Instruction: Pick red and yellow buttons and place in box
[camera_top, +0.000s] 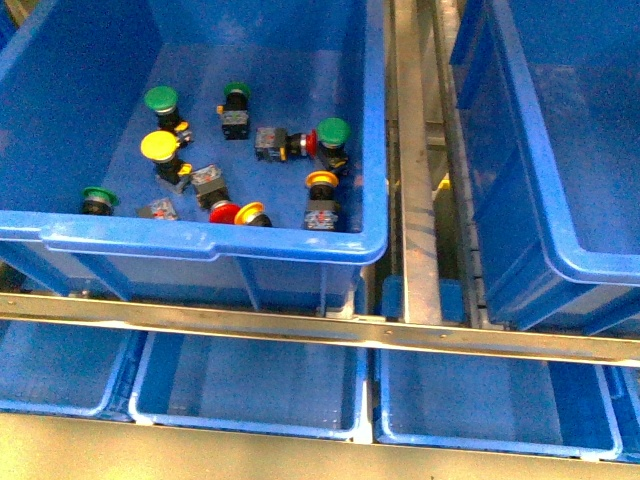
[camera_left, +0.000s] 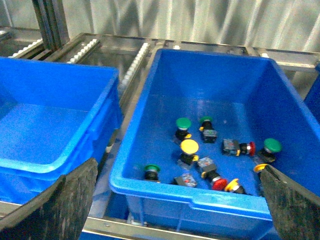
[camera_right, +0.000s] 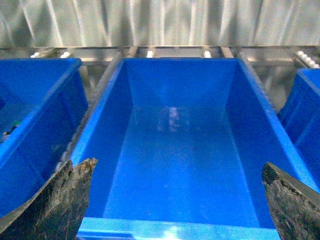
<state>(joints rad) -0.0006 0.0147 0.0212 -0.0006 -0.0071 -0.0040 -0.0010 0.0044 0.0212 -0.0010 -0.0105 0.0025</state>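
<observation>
We've got a metal roller rack (camera_left: 134, 65) carrying two deep blue bins side by side: left bin (camera_top: 200, 243), box (camera_top: 590, 120) to its right, rail (camera_top: 415, 150) between them. Below the front crossbar (camera_top: 300, 330), a row of shallow blue trays (camera_top: 250, 390).

The left gripper (camera_left: 177, 166) and right gripper (camera_right: 178, 164) both have their fingers (camera_left: 70, 202) spread wide, gripping nothing.

The box (camera_right: 175, 165) is glossy, smooth plastic; the rail (camera_top: 413, 150) is dull metal
</observation>
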